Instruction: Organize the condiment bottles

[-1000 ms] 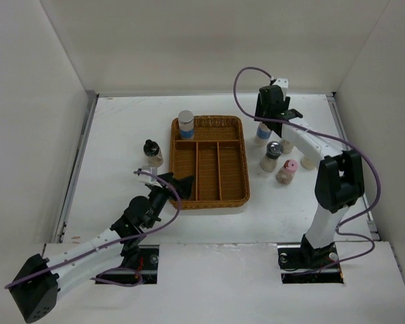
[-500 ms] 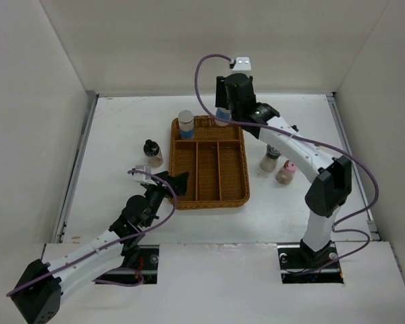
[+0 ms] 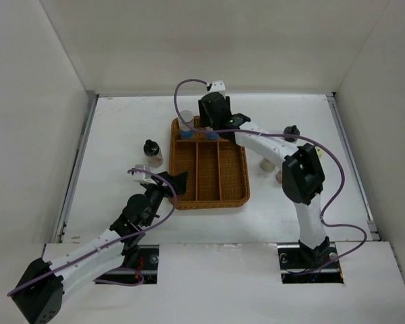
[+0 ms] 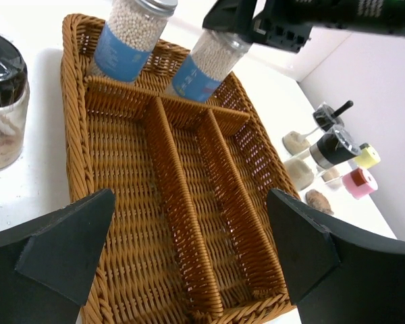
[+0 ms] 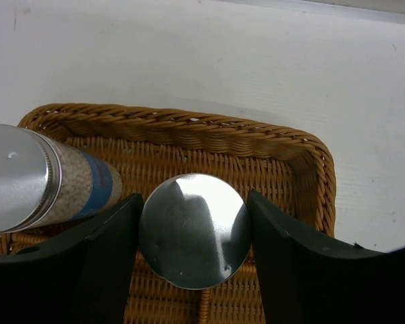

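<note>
Over the far cross compartment of the brown wicker tray (image 4: 77,155), our right end effector (image 5: 194,233) clamps a silver-capped, blue-labelled jar (image 4: 204,66) from above, long axis near vertical, just beside its twin (image 4: 129,37). Our left end effector (image 3: 177,181) gapes wide, farther off.

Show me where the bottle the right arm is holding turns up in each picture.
Top external: silver-capped bottle at the wicker tray's far end, under the right gripper.
Left wrist: upper middle, blue label showing.
Right wrist: lower centre, cap between the fingers.
Shared landmark: the other blue-label bottle beside it.
</note>
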{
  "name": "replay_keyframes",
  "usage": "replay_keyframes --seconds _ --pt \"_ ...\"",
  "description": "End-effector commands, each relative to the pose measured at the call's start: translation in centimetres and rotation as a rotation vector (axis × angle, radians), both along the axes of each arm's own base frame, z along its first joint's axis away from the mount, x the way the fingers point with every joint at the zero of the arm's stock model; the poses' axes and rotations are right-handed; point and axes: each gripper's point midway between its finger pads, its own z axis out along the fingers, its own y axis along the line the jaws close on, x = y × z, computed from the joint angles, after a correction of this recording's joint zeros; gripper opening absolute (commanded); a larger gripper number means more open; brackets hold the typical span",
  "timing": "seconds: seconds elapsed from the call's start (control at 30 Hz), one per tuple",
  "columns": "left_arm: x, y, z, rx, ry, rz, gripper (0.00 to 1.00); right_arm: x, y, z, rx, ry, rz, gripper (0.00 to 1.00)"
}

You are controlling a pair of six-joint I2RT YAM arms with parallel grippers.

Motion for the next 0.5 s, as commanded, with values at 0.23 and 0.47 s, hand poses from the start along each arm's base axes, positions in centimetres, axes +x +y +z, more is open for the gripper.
replay_keyframes --seconds 0.23,0.47 --pt "0.0 0.1 0.8 -0.043 -0.026 -0.002 1.0 1.1 3.1 4.8 0.158 -0.16 0.004 0.47" --pt "-0.2 0.0 0.9 -0.046 -0.03 -0.008 1.0 0.3 3.4 3.9 0.164 -0.155 0.002 0.7"
